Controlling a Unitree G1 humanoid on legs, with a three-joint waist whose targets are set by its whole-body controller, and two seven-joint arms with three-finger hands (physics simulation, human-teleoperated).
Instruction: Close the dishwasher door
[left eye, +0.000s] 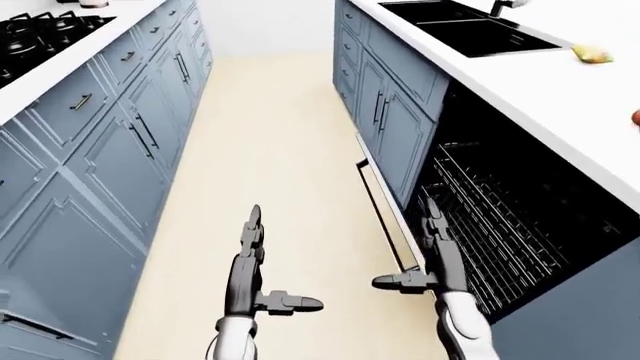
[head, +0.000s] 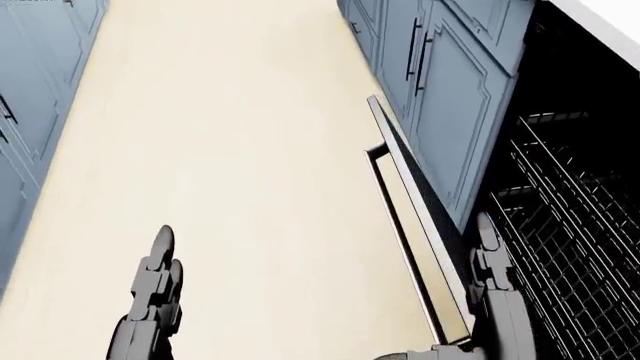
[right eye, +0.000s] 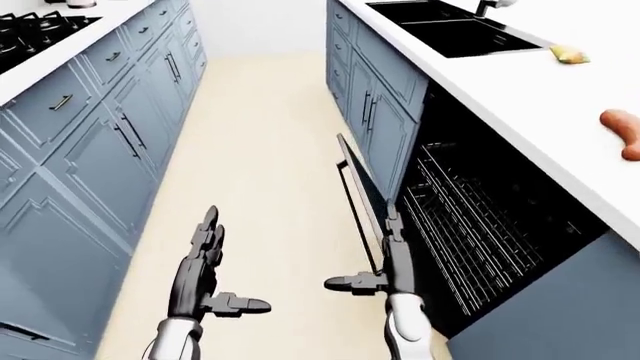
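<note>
Dishwasher door (head: 415, 217) hangs partly open — right hand (head: 490, 262) near its edge, left hand (head: 155, 281) released.

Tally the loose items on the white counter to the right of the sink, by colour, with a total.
Yellow item, near the sink: 1
Orange-red item, nearer the bottom of the right-eye view: 1
Total: 2
</note>
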